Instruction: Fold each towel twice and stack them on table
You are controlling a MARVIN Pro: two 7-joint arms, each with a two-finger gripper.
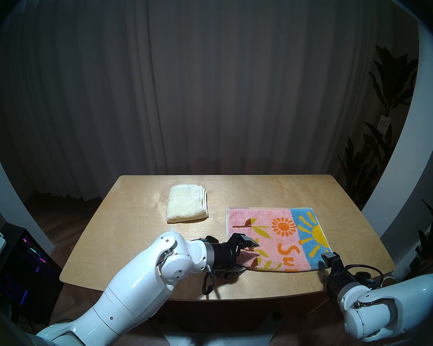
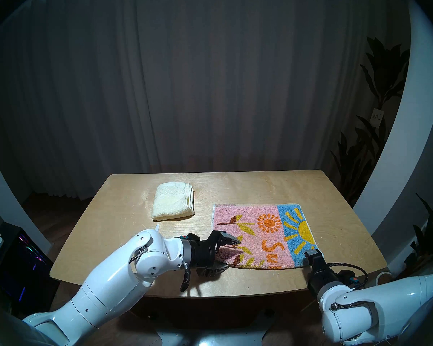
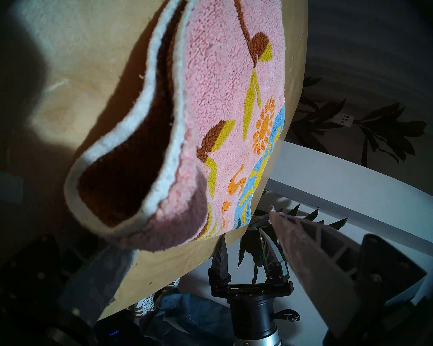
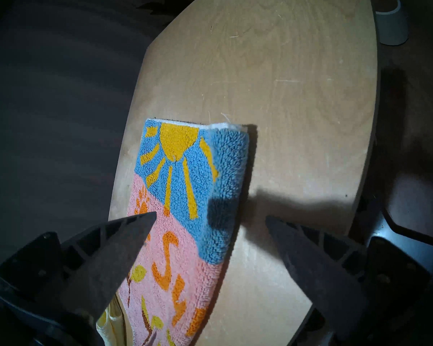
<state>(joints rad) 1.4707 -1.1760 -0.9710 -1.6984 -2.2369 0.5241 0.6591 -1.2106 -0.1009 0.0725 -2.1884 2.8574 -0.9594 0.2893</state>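
Plywood table [image 1: 125,238]: cream towel [image 1: 186,203] folded; patterned towel [image 1: 285,233] folded once; both grippers' jaws wide, holding nothing.

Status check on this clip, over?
Left gripper open at patterned towel near-left corner. Right gripper open, empty. Cream towel folded, apart. Nothing obstructing.

The patterned towel [image 1: 275,240] carries large orange letters on its pink part: in both head views an "S" and a "u" can be read, and below them the tops of more letters run over the folded near edge and cannot be made out. In the right wrist view the same orange "S" stands clearly on the pink pile. A small white tag [image 1: 384,122] hangs on the plant [image 1: 388,93] at the right, but its dark print is too small to read.
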